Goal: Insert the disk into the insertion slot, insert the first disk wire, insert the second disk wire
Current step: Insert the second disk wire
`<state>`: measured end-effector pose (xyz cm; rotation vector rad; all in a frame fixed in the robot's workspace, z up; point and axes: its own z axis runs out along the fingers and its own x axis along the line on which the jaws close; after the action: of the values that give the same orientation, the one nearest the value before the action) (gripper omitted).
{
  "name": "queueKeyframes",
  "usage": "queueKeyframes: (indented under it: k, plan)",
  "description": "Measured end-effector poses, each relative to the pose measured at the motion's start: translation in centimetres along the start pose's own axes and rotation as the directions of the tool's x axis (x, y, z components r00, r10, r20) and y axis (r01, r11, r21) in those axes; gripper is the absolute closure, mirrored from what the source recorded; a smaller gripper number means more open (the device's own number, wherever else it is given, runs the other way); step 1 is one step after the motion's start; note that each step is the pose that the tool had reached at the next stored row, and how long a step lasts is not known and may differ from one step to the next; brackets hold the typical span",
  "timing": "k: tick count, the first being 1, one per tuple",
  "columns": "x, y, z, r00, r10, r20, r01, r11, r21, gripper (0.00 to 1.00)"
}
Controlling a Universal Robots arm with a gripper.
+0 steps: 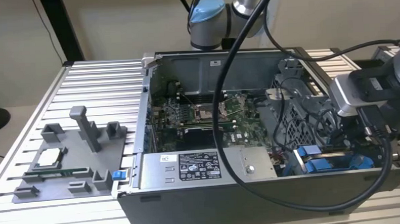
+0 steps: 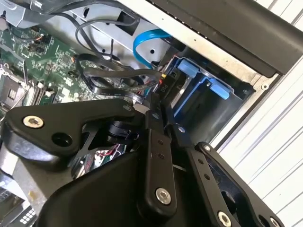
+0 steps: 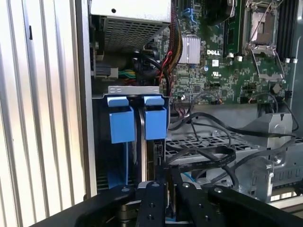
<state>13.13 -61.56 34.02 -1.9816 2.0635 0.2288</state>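
Inside the insertion slot (image 3: 102, 142) stands the disk (image 3: 142, 137); beside it, the claw (image 2: 158, 101) pinches a black wire (image 2: 106, 87).

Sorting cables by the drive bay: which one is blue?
The flat arched cable is light blue; the looped cables beside it are black.

Exterior view: high, off arm, looks down obliquely across open computer case (image 1: 208, 142) on slatted table (image 1: 97, 86); arm base at 12 o'clock, wrist at 3 o'clock.
Both wrist views: close, along black gripper (image 2: 158, 111) (image 3: 163, 182) linkages into case corner.
Shared by all: blue drive-bay tabs (image 1: 310, 150) (image 2: 189, 67) (image 3: 137, 101), green motherboard (image 1: 207, 116) (image 2: 42, 52) (image 3: 222, 71), black cables (image 2: 104, 75) (image 3: 208, 156).
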Motion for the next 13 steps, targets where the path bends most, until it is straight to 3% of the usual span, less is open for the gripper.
queueKeyframes:
  k: [7, 13]
  plan:
    - [-0.04, 0.08, -0.01, 1.0, -0.002, -0.003, 0.002, 1.0, 0.0018, 1.0]
    - [-0.4, 0.05, -1.19, 1.0, -0.001, -0.0028, 0.001, 1.0, 0.0018, 1.0]
